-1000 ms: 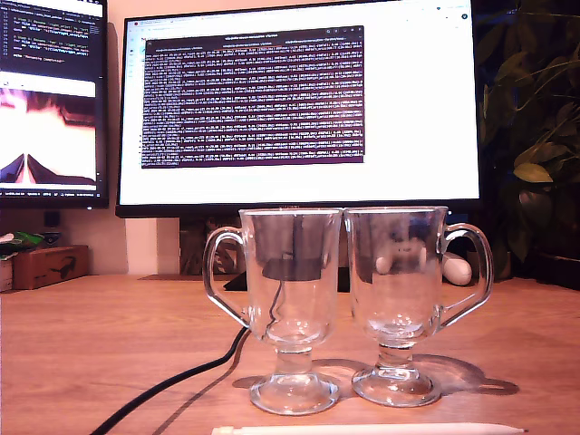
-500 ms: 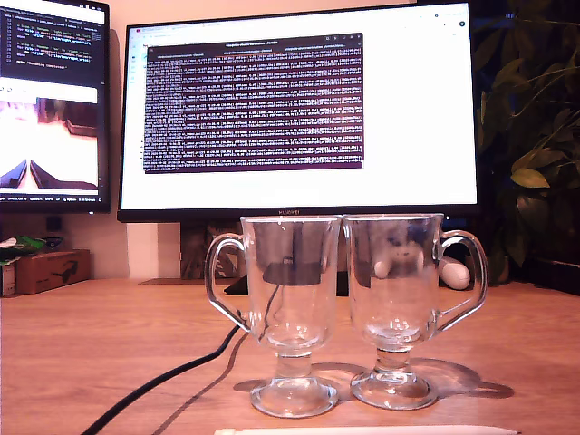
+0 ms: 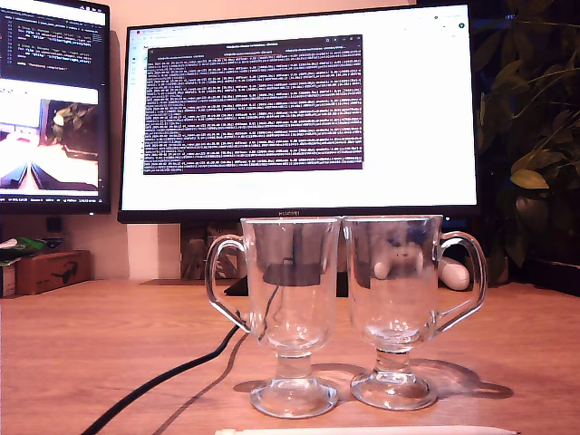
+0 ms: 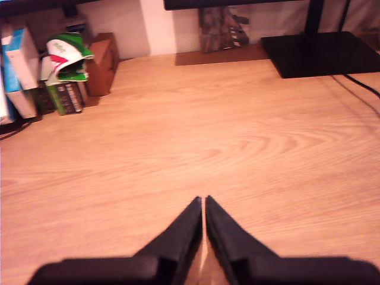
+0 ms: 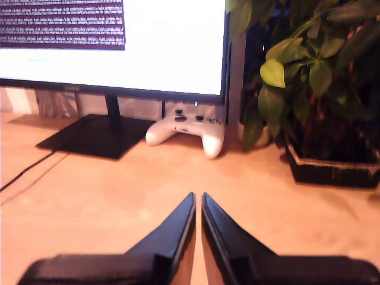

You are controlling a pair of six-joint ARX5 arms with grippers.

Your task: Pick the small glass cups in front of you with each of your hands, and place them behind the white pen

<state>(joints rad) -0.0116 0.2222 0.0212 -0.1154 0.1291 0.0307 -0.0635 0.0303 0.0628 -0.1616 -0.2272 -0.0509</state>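
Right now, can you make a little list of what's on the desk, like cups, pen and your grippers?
cups: two clear glass footed mugs, one on the exterior view's left, one on its right, upright, side by side, handles pointing outward
pen: white pen lying flat, nearer the camera than the mugs
my first gripper: shut, holding nothing, over bare wooden desk
my second gripper: shut, holding nothing, facing a white game controller
behind: large monitor, potted plant
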